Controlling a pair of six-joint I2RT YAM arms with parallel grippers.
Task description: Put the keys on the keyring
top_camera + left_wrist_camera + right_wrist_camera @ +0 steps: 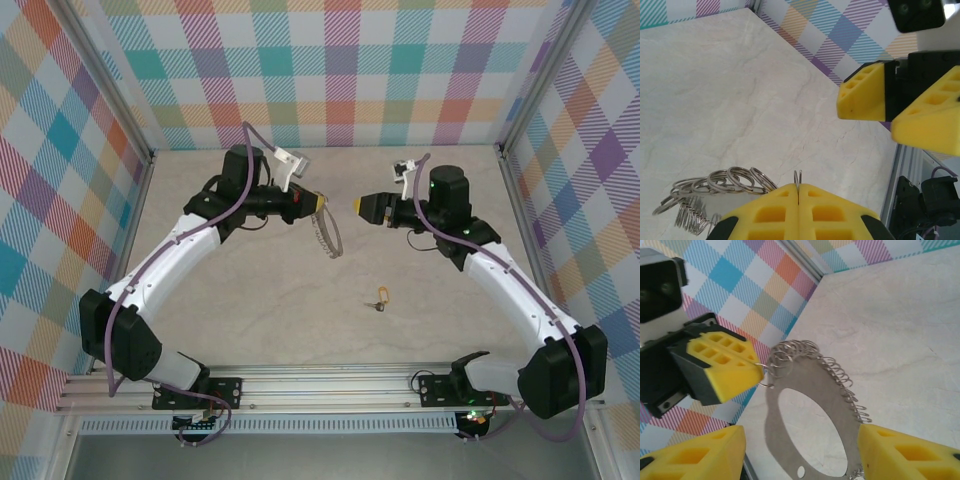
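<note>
The left gripper (pixel 319 203) is shut tight. It pinches a thin wire loop at the top of the keyring (pixel 325 235). In the left wrist view, the two yellow fingers (pixel 770 215) press together and a bit of wire pokes up between their tips. A bunch of small silver rings (pixel 720 182) fans out to one side of those fingers.

The keyring hangs down from the left gripper, above the table (pixel 250 300). In the right wrist view the keyring (pixel 807 376) looks like a flat grey plate with a big hole in the middle. Many little wire rings (pixel 840 375) sit along its edge. The left gripper (pixel 752 371) holds it at the top corner.

The right gripper (pixel 358 206) is open and holds nothing. Its tips point at the left gripper, with a small gap between the two. In its own view, the right gripper (pixel 801 432) has its yellow fingers (pixel 695 455) far apart, and the keyring shows in the space between them, farther away. It does not touch the ring.

The keys are small and grey, on a yellow clip. They lie flat on the table, nearer to the arm bases than both grippers. They are well apart from the keyring and no gripper touches them.
</note>
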